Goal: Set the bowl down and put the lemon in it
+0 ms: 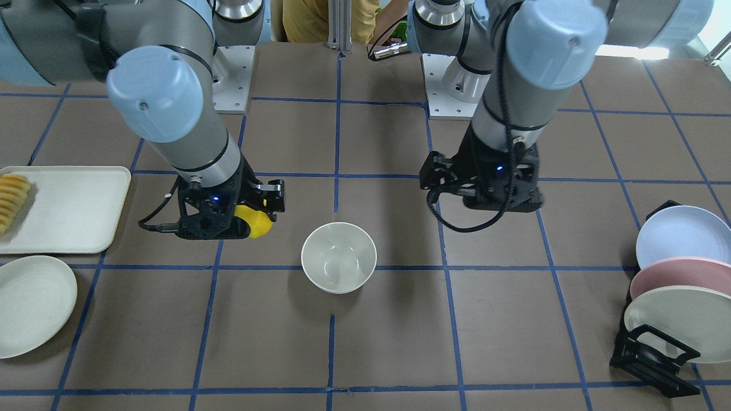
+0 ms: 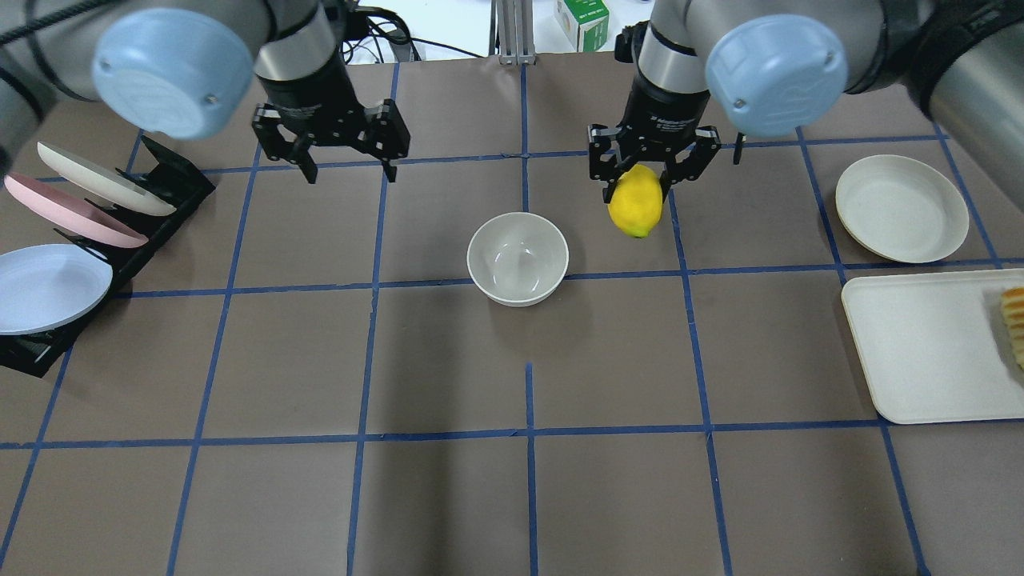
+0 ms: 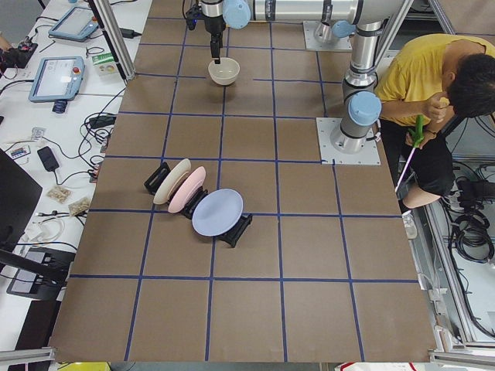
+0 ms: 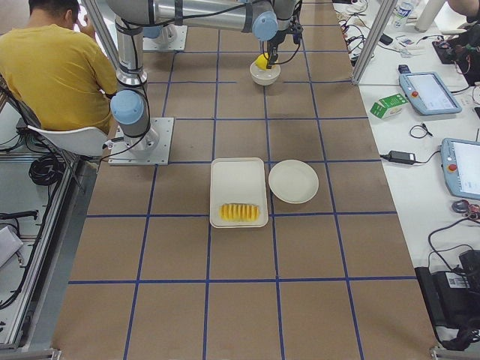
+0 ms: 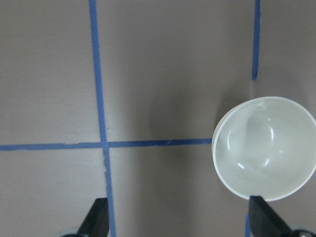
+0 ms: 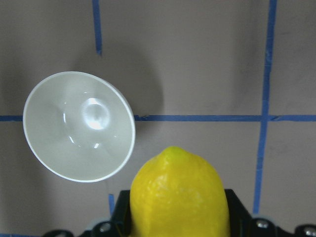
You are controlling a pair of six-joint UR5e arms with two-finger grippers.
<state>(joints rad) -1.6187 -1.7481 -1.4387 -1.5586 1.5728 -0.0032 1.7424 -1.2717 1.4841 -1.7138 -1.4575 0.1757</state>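
The right gripper [image 2: 638,189] grips the lemon [image 2: 636,211], hung tip-down above the desk [image 2: 448,496] — the upright bowl [image 2: 518,258] sits just beside it, toward the robot's left — while the left gripper [image 2: 350,176], spread and empty, hangs farther off.

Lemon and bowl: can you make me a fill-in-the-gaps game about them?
The right claw is shut on the lemon, whose colour is ____.
The bowl has ____ in it.
The left claw is ____ and holds nothing.
Missing words: yellow, nothing, open.
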